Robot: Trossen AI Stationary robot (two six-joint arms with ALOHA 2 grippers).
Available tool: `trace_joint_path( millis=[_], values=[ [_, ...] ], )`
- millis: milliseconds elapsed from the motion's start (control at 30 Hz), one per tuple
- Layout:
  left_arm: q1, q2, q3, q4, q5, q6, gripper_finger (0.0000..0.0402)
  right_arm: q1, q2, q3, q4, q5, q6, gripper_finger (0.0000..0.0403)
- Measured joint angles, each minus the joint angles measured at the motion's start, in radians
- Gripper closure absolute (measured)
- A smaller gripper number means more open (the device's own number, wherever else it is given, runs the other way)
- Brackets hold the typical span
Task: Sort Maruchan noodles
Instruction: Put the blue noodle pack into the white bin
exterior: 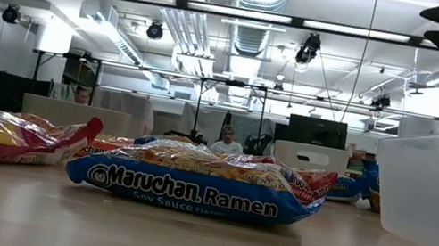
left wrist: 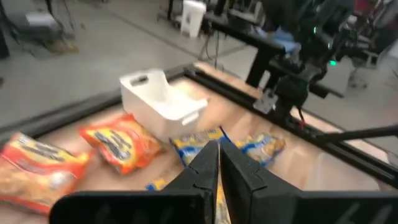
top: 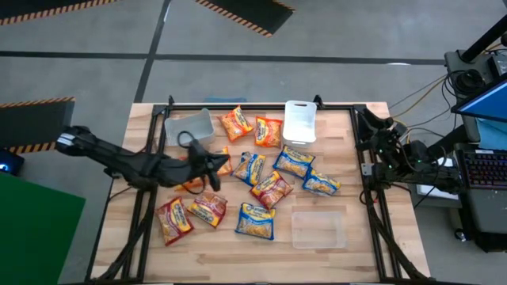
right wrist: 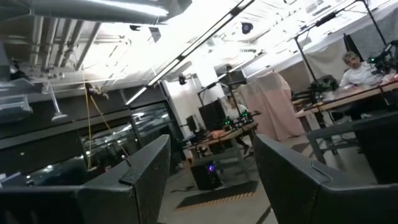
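Left fingers (left wrist: 217, 163) pressed together, empty, over Maruchan noodles (top: 249, 190) scattered mid-worktop (top: 348, 253). Blue packet (left wrist: 194, 140) just beyond fingertips, orange packet (left wrist: 118, 144) beside it. Right fingers (right wrist: 211, 171) spread, parked clear. Risk: descending shut would probably skid crinkly packet, not grasp it.

Left hand (top: 218, 168) closed, arm outstretched, right hand (right wrist: 211, 180) open, arm folded

Tabletop inventory, high view: four orange crinkly plastic ramen packets (top: 237, 122); four blue-and-yellow ramen packets (top: 255, 220); three red ramen packets (top: 173, 220); two clear rectangular plastic containers (top: 318, 229); one white rectangular plastic container (top: 299, 122); two dark robot arms (top: 127, 162).
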Motion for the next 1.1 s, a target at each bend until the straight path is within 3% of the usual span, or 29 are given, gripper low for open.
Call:
trace_joint_path(
  millis=[267,600,867,1100],
  values=[
    [0.193,0.146,0.043,-0.028,0.328,-0.17,0.0402,0.0,0.0,0.053,-0.139,-0.016,0.085,0.0184],
    [0.395,0.349,0.043,-0.025,0.579,-0.342,0.0395,0.0,0.0,0.167,-0.477,-0.019,0.186,0.0184],
    [0.457,0.447,0.043,-0.024,0.704,-0.391,0.0313,0.0,0.0,0.186,-0.572,-0.044,0.228,0.0184],
    [0.476,0.509,0.042,-0.028,0.709,-0.403,0.0221,0.0,0.0,0.181,-0.573,-0.045,0.238,0.0184]
  ],
)
